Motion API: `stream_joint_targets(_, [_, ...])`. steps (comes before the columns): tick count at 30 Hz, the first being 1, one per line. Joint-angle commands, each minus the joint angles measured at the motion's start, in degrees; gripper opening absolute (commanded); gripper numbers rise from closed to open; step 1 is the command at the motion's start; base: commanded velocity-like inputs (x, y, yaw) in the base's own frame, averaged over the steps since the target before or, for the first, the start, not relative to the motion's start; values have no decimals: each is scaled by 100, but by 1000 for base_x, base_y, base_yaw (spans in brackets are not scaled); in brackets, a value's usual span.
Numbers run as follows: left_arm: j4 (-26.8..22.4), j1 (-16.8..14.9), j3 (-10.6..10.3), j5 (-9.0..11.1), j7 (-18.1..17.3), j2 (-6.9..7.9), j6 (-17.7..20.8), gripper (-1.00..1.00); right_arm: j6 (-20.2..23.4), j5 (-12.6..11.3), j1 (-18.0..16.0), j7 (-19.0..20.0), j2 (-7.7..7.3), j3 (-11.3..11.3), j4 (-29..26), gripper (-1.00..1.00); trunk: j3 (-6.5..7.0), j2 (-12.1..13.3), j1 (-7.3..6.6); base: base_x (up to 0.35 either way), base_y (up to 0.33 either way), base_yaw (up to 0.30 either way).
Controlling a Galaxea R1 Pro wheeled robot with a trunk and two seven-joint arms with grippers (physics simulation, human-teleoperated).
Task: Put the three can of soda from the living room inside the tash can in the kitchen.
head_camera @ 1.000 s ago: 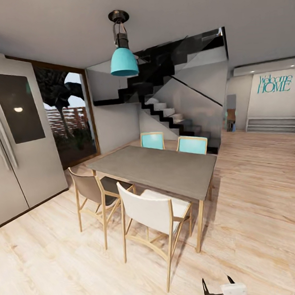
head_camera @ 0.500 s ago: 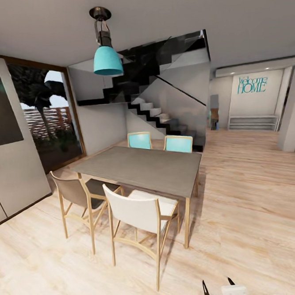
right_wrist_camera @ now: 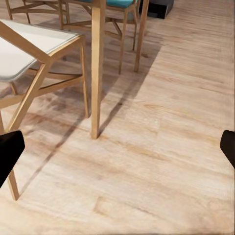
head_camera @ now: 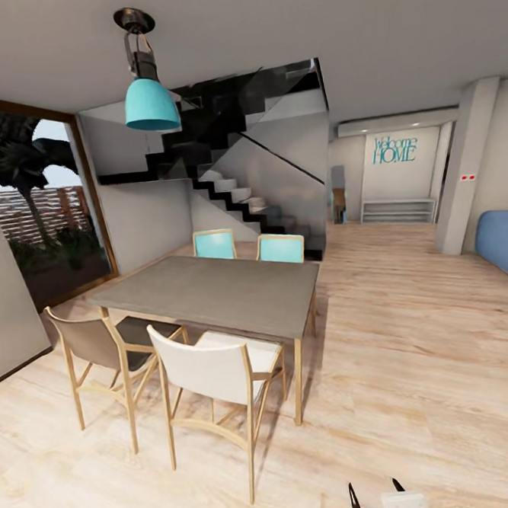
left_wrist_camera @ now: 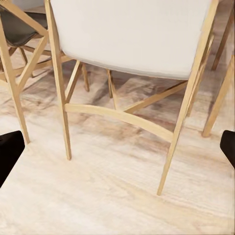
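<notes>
Nowhere among these views did a soda can or the bin appear; the nearest sign of the living room was the light blue sofa [head_camera: 505,243] at the far right of the head view, past a pale pillar [head_camera: 462,167]. The robot stood on pale wood floor [head_camera: 415,363] beside a grey dining table [head_camera: 211,294] with a white chair [head_camera: 210,380], a brown chair [head_camera: 101,346] and two turquoise chairs [head_camera: 250,247] around it.

The step in hand looked like driving to fetch the cans. Doing it well would mean steering right of the table, keeping the base and low arms off the table leg [right_wrist_camera: 96,68] and chair legs, and heading for the sofa.

Both arms hung low and forward. The left gripper [left_wrist_camera: 117,147] pointed at the white chair's back, its dark fingertips [left_wrist_camera: 9,152] wide apart with nothing between. The right gripper [right_wrist_camera: 117,147] faced the floor by the table leg, likewise spread and empty.
</notes>
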Motion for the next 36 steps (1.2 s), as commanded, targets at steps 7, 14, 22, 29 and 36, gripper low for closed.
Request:
stream_joint_targets(7, [0,0,2,0,0,1,-1,100,-1,-1,0,0,0,0,0,100,0,0,0,0,0,-242])
stream_joint_targets(14, [2,0,1,0,0,1,-3,100,-2,-5,0,0,-4,0,0,100,0,0,0,0,0,-244])
stream_joint_targets(22, [-280,-253,-16,7,38,-28,7,100,-2,-18,0,0,-21,-17,-6,100,0,0,0,0,0,-249])
stream_joint_targets(29, [-776,-480,-787,0,39,-49,45,100,-8,-13,0,-5,-55,-48,-17,100,0,0,0,0,0,-250])
stream_joint_targets(36, [-777,-557,-1053,-2,51,-26,32,100,-6,-11,-22,-15,-134,-120,-54,100,0,0,0,0,0,-250])
